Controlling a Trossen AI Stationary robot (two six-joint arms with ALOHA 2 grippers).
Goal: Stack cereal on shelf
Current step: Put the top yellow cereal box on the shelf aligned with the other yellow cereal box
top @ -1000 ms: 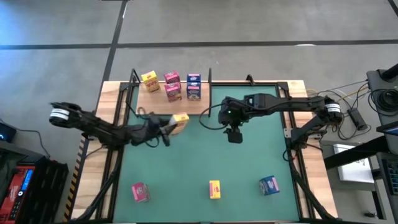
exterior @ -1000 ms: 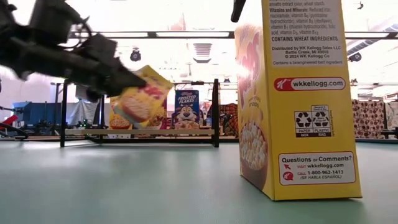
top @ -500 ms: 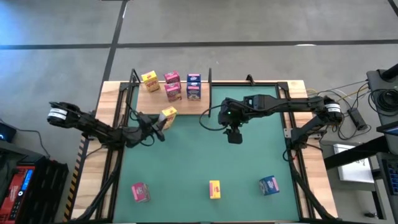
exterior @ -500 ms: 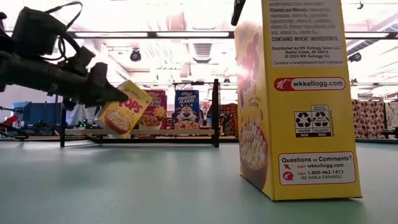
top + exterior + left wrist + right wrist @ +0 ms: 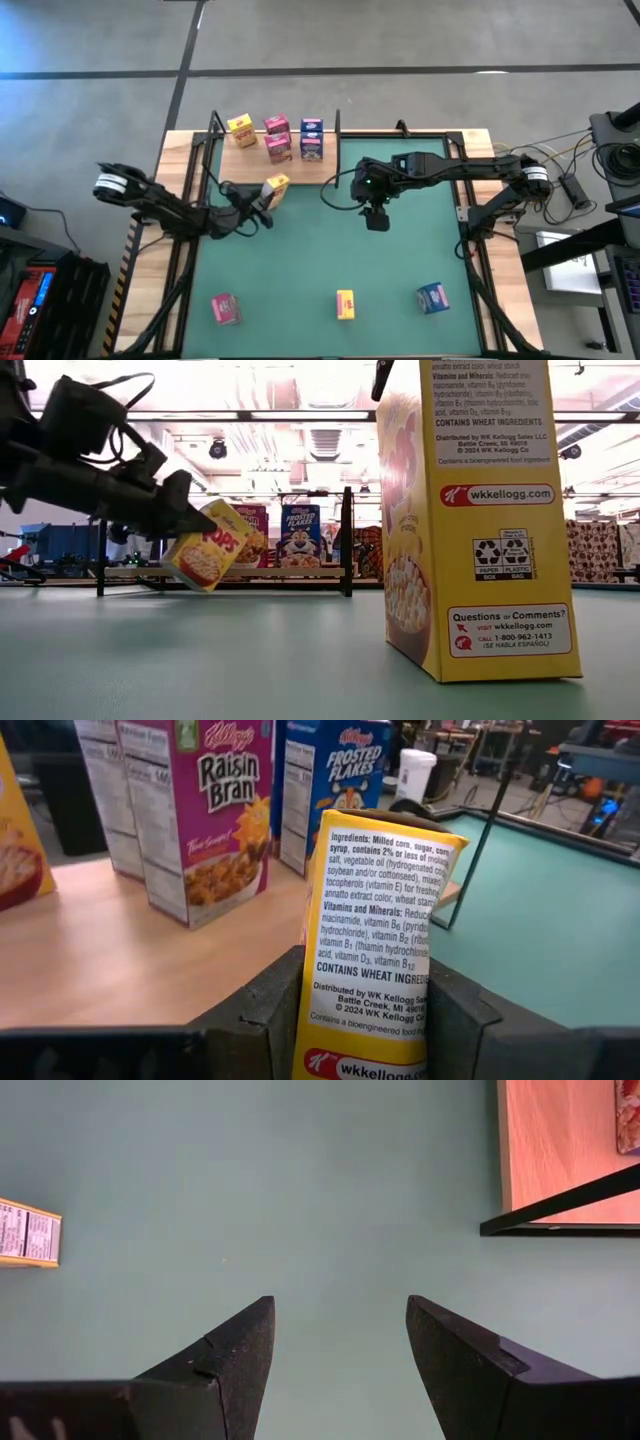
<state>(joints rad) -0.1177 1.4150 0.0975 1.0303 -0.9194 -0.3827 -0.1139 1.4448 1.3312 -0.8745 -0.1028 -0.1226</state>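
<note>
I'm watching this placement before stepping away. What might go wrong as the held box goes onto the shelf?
1. The Corn Pops box hangs tilted in the left pincer; released like that, it may topple on the shelf.
2. The Raisin Bran box and Frosted Flakes box stand close ahead; pushing further in might knock them.
3. The black upright is near the path.

"Raisin Bran" pink box (image 5: 200, 820), "Frosted Flakes" blue box (image 5: 335, 790)

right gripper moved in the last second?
No. In the high view the right gripper sits at the same spot relative to the shelf; only the left gripper shifted with its yellow box.
</note>
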